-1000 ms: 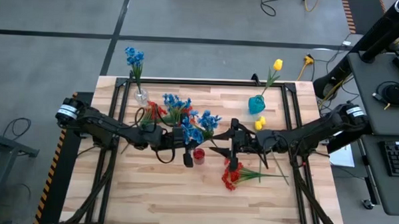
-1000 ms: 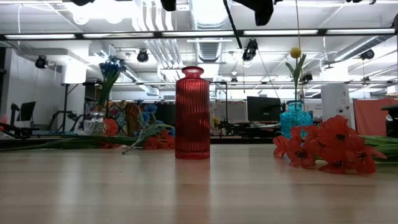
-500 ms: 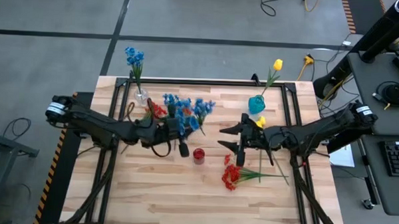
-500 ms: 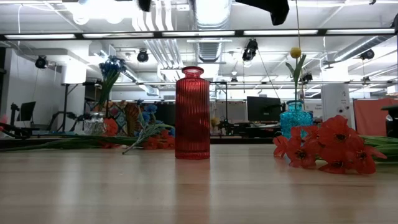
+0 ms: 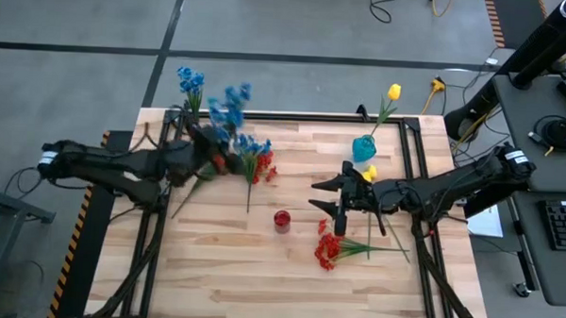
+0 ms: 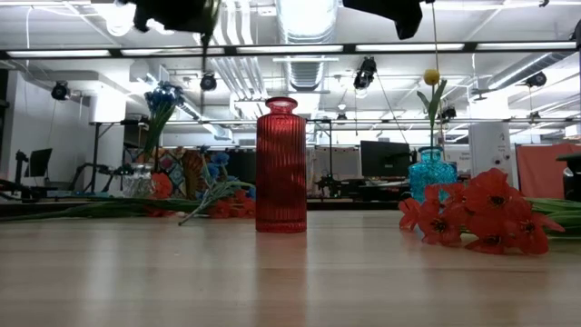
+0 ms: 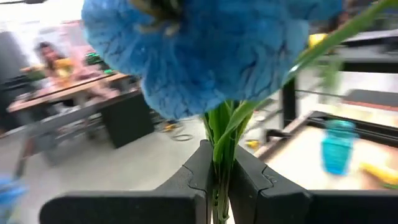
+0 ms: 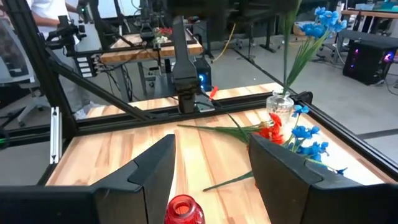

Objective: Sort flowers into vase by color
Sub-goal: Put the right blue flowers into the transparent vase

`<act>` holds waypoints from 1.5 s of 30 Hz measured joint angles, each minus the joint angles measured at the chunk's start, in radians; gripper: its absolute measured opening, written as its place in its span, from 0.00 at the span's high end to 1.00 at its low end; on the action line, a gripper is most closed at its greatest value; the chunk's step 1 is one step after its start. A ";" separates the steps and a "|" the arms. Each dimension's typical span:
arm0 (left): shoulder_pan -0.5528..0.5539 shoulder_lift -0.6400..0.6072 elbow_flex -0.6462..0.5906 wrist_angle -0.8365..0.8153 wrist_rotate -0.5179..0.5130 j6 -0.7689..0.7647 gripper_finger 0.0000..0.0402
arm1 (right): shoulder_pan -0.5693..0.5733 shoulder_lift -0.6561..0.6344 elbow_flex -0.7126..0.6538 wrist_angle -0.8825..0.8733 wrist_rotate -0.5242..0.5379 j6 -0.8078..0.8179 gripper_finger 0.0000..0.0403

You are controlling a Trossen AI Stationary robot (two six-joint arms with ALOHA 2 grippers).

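Note:
My left gripper [image 5: 206, 147] is raised near the table's far left and is shut on a blue flower sprig [image 5: 231, 104], close to the clear vase [image 5: 201, 134] that holds another blue sprig [image 5: 189, 80]. Blue and red sprigs [image 5: 252, 156] lie in a pile beside it. The red vase [image 5: 282, 219] stands mid-table. The teal vase [image 5: 364, 148] holds a yellow tulip [image 5: 394, 91], and a yellow bud [image 5: 368, 173] lies next to it. Red flowers [image 5: 329, 247] lie flat near the front. My right gripper [image 5: 325, 197] hovers open, right of the red vase. My left gripper [image 7: 221, 152] pinches the blue sprig's green stem [image 7: 221, 144] between its two fingers, just below the bloom [image 7: 211, 50]. The sprig is lifted clear of the table, with the bloom standing out beyond the fingertips.
In the low view the red vase [image 6: 280, 165] stands in front, the teal vase [image 6: 432, 173] behind it to the right and the red flowers [image 6: 481, 218] lie on the wood. A black frame [image 5: 294, 118] runs along the table's far edge. Bare wood lies along the near edge.
My left gripper has swung from the table's middle toward the far left corner, carrying the blue sprig through the air. My right gripper drew back slightly toward the right edge and then kept still.

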 joint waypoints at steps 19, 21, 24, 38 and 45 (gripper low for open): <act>0.262 -0.239 -0.286 0.031 -0.138 -0.115 0.96 | -0.002 0.051 0.000 -0.001 0.005 0.005 0.51; 0.263 -0.245 -0.286 0.030 -0.179 -0.088 0.96 | -0.005 0.057 0.000 0.000 0.018 0.005 0.51; 0.271 -0.243 -0.287 0.026 -0.262 -0.053 0.96 | -0.016 0.059 0.000 0.000 0.020 0.005 0.51; 0.399 -0.213 -0.302 0.021 -0.175 -0.143 0.96 | -0.024 0.063 0.000 0.000 0.019 0.006 0.51; 0.449 -0.179 -0.302 0.026 -0.156 -0.157 0.96 | -0.024 0.063 0.000 -0.001 0.018 0.006 0.51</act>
